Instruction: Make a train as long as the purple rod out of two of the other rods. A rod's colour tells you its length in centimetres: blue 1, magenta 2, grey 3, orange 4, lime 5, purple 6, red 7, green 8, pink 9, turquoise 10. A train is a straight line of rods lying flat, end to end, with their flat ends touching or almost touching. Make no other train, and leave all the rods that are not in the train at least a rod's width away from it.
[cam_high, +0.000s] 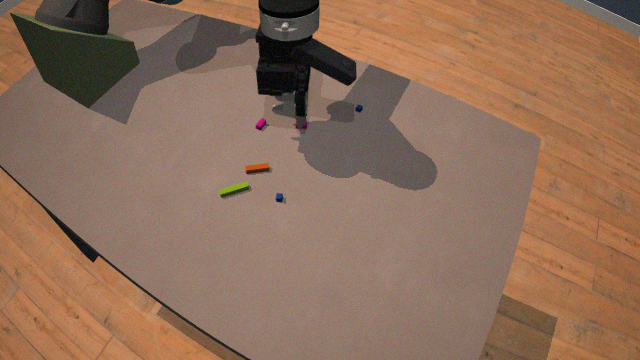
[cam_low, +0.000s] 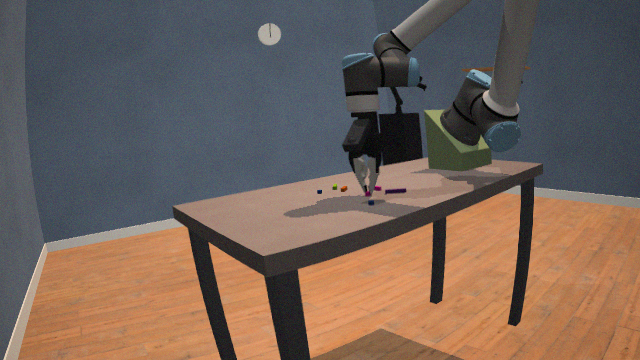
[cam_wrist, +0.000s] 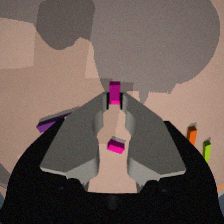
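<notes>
My gripper (cam_high: 301, 121) is shut on a magenta rod (cam_wrist: 115, 93) and holds it right at the table top; the rod also shows in the exterior view (cam_low: 368, 193). A second magenta rod (cam_high: 261, 123) lies to its left and shows through the gap between my fingers in the wrist view (cam_wrist: 116, 145). The purple rod (cam_low: 395, 190) lies just beyond my gripper; its end shows in the wrist view (cam_wrist: 52, 122), and my gripper hides it in the top view. An orange rod (cam_high: 257, 168) and a lime rod (cam_high: 234, 189) lie nearer the front.
One blue rod (cam_high: 279, 197) lies right of the lime rod. Another blue rod (cam_high: 359, 108) lies right of my gripper. The arm's green base block (cam_high: 75, 57) stands at the back left corner of the table.
</notes>
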